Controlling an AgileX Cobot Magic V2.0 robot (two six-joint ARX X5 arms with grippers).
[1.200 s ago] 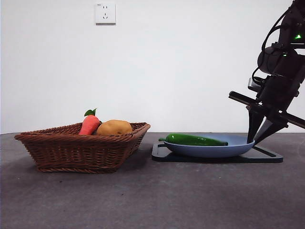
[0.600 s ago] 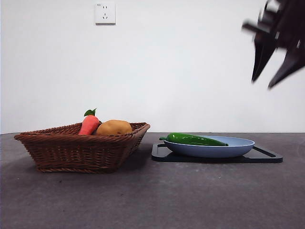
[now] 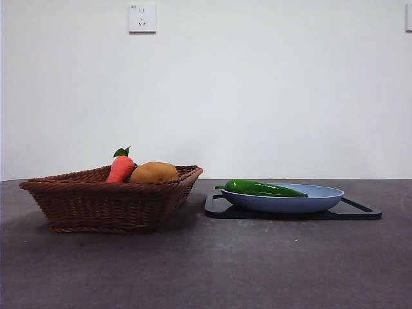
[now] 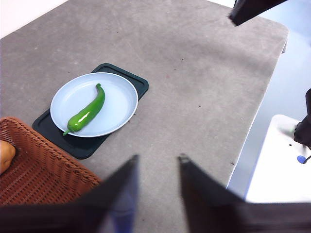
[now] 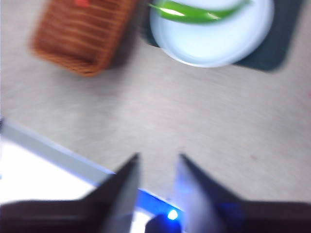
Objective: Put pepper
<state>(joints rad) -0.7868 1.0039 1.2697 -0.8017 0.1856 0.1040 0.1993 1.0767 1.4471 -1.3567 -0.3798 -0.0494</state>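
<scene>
The glossy green pepper (image 3: 264,188) lies on its side in a pale blue plate (image 3: 325,196), which rests on a black tray (image 3: 360,212). No arm shows in the front view. High above the table, my left gripper (image 4: 158,160) is open and holds nothing; far below it are the pepper (image 4: 87,110) and the plate (image 4: 119,99). My right gripper (image 5: 158,158) is also open and raised well above the table. Its view is blurred, with the pepper (image 5: 199,12) and plate (image 5: 214,43) far off.
A brown wicker basket (image 3: 109,205) stands left of the tray and holds an orange carrot (image 3: 120,167) and a tan potato (image 3: 154,172). The basket (image 4: 29,170) sits close beside the tray (image 4: 140,85). The other arm's dark tip (image 4: 252,8) shows near the table's edge.
The arm that stood at the plate's right rim has risen and left the front view. The pepper still lies on the plate.
</scene>
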